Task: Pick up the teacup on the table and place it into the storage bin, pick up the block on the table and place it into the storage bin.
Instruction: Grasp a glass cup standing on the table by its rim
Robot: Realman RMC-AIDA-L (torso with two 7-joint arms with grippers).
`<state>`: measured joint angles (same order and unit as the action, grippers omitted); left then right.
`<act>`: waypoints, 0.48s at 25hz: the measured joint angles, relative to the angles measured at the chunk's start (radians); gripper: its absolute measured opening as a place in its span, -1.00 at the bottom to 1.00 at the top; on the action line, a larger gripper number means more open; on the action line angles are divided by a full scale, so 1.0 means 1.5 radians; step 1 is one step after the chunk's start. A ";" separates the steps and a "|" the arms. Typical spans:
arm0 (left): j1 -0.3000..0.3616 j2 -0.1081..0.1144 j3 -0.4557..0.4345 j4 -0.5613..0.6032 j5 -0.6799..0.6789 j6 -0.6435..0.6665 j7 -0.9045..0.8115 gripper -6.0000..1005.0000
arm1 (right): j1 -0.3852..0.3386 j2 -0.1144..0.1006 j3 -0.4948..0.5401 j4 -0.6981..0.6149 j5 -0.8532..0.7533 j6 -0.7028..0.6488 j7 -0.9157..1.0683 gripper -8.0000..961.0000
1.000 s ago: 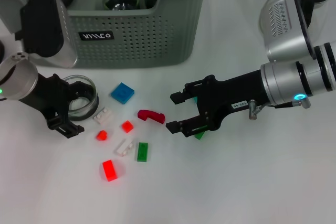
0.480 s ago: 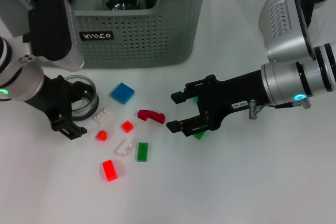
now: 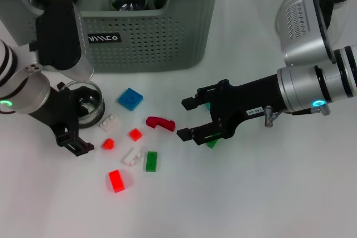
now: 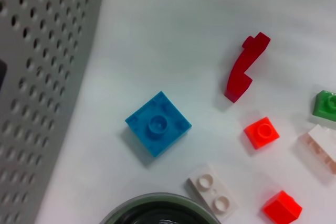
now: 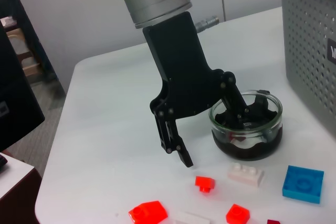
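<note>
- Step in hand, as I judge it: the teacup pick. The left gripper (image 3: 83,124) is spread around the teacup (image 3: 85,102) — a clear glass cup with a dark band around its lower part — and no lift shows.
- The right wrist view gives the grasp best: one of the left fingers (image 5: 176,142) hangs outside the cup wall, its tip low near the bench (image 3: 251,193), while the other reaches inside the rim. The fingers stand wide apart, straddling the wall; I cannot see either pressing on the glass, so nothing is held yet.
- The cup sits on the bench just in front of the bin (image 3: 150,37), close to its perforated front wall, with a white brick (image 3: 110,122) just beside it.
- Next move, by my reading: close on the cup wall, lift straight up clear of the bin's rim, then carry it over and in. Two cups seem to sit in the bin already, so it wants a free spot.
- The right gripper (image 3: 185,119) hovers low over the bench with its fingers open and empty. The dark red curved block (image 3: 160,122) lies just beside its tips, in line with the gap — apart, not touching.
- Other blocks lie scattered between the two grippers: a blue square one (image 3: 130,98), small red ones (image 3: 135,134), a green one (image 3: 151,161). Another green block is partly hidden under the right gripper.
</note>
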<state>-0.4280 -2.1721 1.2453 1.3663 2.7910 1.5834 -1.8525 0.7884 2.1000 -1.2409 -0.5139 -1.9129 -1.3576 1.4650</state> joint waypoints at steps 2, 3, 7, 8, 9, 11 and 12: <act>0.001 0.000 0.000 0.002 -0.001 0.001 -0.002 0.62 | 0.000 0.000 0.000 0.001 0.000 0.000 0.000 0.59; 0.002 0.000 0.000 0.002 -0.001 0.001 -0.003 0.59 | 0.000 0.000 0.000 0.003 0.000 0.000 -0.001 0.59; 0.003 0.000 0.000 0.004 -0.002 -0.002 -0.014 0.48 | -0.001 0.000 0.000 0.006 0.000 0.000 0.000 0.59; 0.002 0.000 0.000 0.004 -0.002 -0.003 -0.015 0.46 | -0.001 0.000 0.000 0.006 0.000 0.000 0.000 0.59; 0.002 0.000 0.000 0.004 -0.001 -0.004 -0.016 0.43 | -0.001 0.000 0.000 0.006 0.000 0.000 0.000 0.59; 0.000 0.000 0.000 0.003 0.000 -0.004 -0.016 0.34 | -0.001 0.000 0.000 0.006 0.000 0.000 0.000 0.59; 0.000 0.000 0.000 0.002 -0.001 -0.004 -0.017 0.30 | -0.001 0.000 0.000 0.006 0.000 0.000 0.000 0.59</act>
<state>-0.4285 -2.1721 1.2448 1.3690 2.7901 1.5781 -1.8779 0.7869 2.1000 -1.2409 -0.5049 -1.9129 -1.3576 1.4649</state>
